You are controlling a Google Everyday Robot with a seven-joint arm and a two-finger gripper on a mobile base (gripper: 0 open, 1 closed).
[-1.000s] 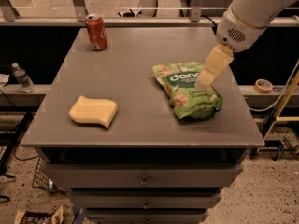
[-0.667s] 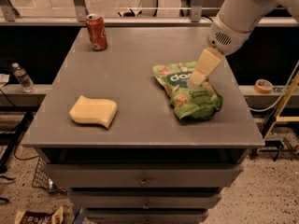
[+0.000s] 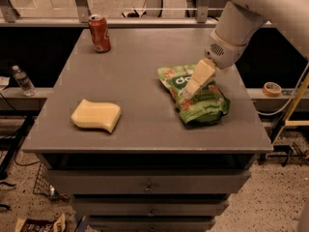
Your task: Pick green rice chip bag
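Observation:
The green rice chip bag [image 3: 203, 103] lies flat on the right part of the grey table [image 3: 140, 66], with white lettering on a darker green band at its far end. My gripper [image 3: 189, 92] reaches down from the upper right. Its cream fingers are over the middle of the bag, touching or nearly touching it. The arm hides part of the bag's far right edge.
A yellow wavy sponge [image 3: 96, 115] lies at the table's front left. A red soda can [image 3: 99, 33] stands at the back left corner. A plastic bottle [image 3: 23, 80] and a roll of tape [image 3: 272, 88] sit on ledges beside the table. Drawers are below the front edge.
My gripper has moved down and left, from above the bag's far right corner to over its middle. The bag, sponge and can have not moved.

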